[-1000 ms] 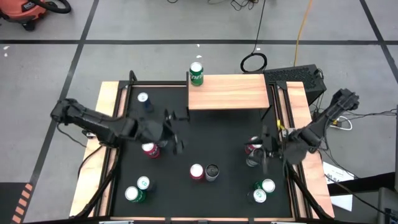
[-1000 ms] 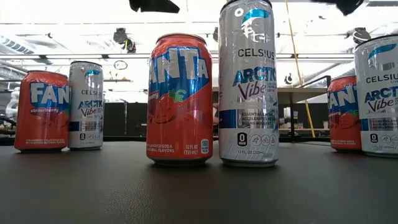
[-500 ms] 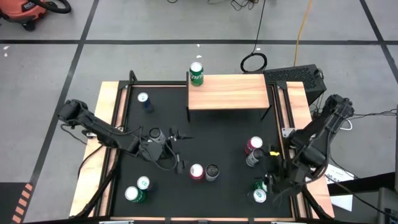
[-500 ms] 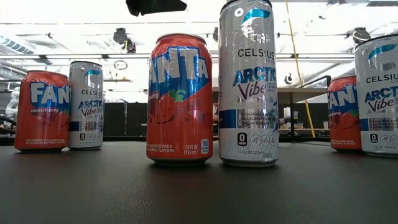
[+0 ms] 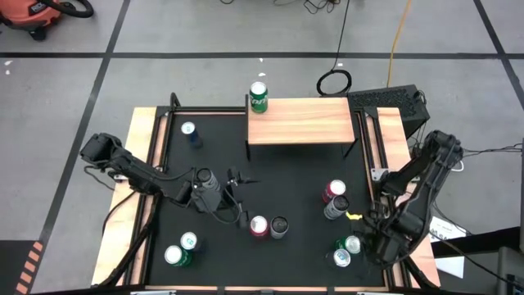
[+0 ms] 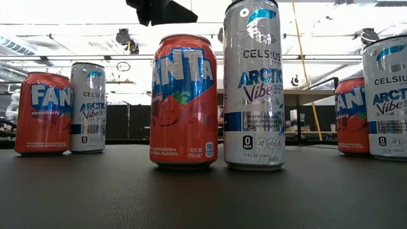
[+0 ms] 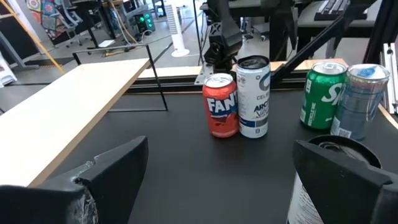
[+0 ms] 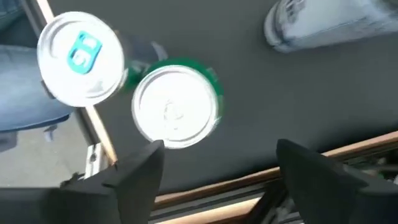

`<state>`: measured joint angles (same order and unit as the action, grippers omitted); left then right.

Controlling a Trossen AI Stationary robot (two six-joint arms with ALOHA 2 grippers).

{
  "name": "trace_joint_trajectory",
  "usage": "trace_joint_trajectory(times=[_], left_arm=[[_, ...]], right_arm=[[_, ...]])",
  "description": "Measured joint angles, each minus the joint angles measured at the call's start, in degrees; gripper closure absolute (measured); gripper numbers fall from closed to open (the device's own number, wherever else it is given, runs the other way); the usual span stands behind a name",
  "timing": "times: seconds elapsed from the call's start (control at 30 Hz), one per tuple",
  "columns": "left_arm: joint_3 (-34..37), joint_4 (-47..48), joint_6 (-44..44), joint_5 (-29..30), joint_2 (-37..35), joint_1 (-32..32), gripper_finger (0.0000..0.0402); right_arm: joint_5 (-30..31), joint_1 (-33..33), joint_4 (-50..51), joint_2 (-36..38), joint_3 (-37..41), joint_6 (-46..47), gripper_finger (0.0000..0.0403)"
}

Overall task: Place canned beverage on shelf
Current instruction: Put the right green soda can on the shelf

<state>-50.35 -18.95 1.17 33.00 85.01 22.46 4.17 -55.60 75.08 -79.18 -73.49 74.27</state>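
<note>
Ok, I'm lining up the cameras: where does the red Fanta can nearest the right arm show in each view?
High view: Fanta can, right part of the mat.
Low view: far right, its edge behind the Celsius can.
Left wrist view: centre, upright.
Right wrist view: not in it.
Shared landmark: the Celsius can right beside it.

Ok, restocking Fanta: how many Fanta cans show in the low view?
3: left can, centre can, right can. Others may hide behind them.

The blurred silver can (image 8: 323,22) is cut off by the right wrist picture's edge.
</note>
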Motion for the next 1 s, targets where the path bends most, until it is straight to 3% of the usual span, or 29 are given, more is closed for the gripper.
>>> trace_joint_trajectory(times=[0.37,0.53,0.83,1.0], left_arm=[[0.0,0.2,0.0,-2.8,0.0,0.0,0.0011],[0.0,0.2,0.0,-2.8,0.0,0.0,0.0011],[0.0,0.2,0.0,-2.8,0.0,0.0,0.0011],[0.0,0.2,0.0,-2.8,0.0,0.0,0.0011]], right_arm=[[0.2,-1.5,-1.7,-6.4,0.1,-1.0,0.0008],[0.5,-1.5,-4.3,-8.6,0.1,-3.4,0.0008],[6.5,-0.7,-5.7,-8.9,0.2,-4.7,0.0010],[6.7,-0.7,-8.6,-8.9,3.1,-4.7,0.0031]])
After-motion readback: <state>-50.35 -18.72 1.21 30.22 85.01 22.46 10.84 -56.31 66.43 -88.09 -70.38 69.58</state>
